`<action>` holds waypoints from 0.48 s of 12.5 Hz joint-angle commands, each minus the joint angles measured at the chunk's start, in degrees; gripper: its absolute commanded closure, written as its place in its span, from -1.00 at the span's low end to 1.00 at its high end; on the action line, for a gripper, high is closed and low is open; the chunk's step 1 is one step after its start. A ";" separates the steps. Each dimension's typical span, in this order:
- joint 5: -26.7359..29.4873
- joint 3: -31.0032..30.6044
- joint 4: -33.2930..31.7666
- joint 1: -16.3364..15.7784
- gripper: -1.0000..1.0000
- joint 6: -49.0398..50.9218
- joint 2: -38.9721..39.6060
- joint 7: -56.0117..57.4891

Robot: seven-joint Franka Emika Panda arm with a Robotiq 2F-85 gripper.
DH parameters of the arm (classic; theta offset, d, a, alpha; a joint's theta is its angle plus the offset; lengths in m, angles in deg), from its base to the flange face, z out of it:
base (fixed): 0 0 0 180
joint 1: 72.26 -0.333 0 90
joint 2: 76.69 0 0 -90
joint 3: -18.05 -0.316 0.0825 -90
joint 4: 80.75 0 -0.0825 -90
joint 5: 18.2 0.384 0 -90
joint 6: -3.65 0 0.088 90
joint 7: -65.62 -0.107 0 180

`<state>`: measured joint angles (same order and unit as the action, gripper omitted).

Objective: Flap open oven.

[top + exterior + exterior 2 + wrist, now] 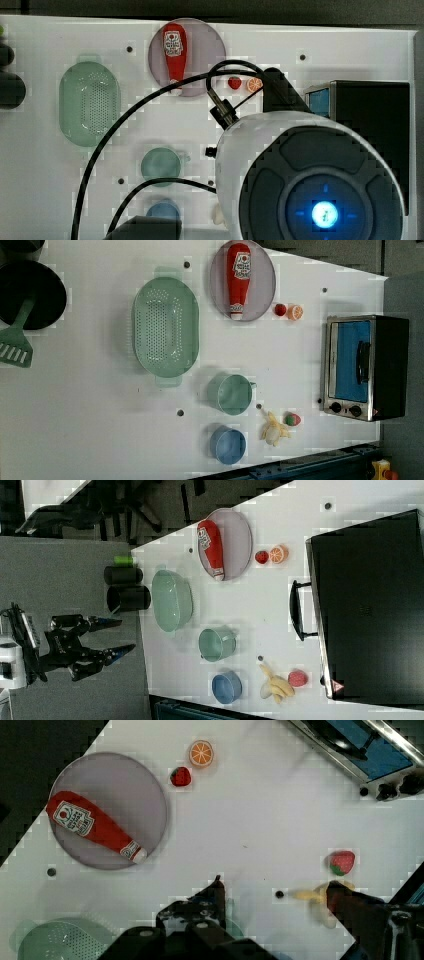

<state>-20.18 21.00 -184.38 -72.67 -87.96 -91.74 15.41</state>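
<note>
In the wrist view, the gripper is seen nearest, its fingers held apart with nothing between them. Just beyond it lie a banana and a strawberry on the white table. The oven is found farthest, at about one o'clock from the gripper, well apart, its door closed. The dark bar handle is laid along the door's length, so it is judged that the fingers must be brought across this bar.

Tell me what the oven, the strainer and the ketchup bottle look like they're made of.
Oven: shiny silver front frame, likely metal; blue-tinted door, probably glass; matte black top. Strainer: pale green with rows of small holes and a dull, even colour, likely plastic. Ketchup bottle: red, rounded and soft-looking, possibly plush or plastic.
</note>
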 commanded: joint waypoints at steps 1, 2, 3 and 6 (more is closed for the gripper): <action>0.04 -0.19 -0.44 0.27 0.09 0.25 2.99 -1.89; 0.04 -0.12 -0.50 0.28 0.33 0.33 2.98 -1.88; 0.04 -0.05 -0.60 0.30 0.56 0.35 2.99 -1.87; -0.56 0.80 -2.33 0.43 0.65 0.28 2.98 -1.38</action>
<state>-20.85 20.98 -186.45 -72.46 -87.40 -88.58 15.47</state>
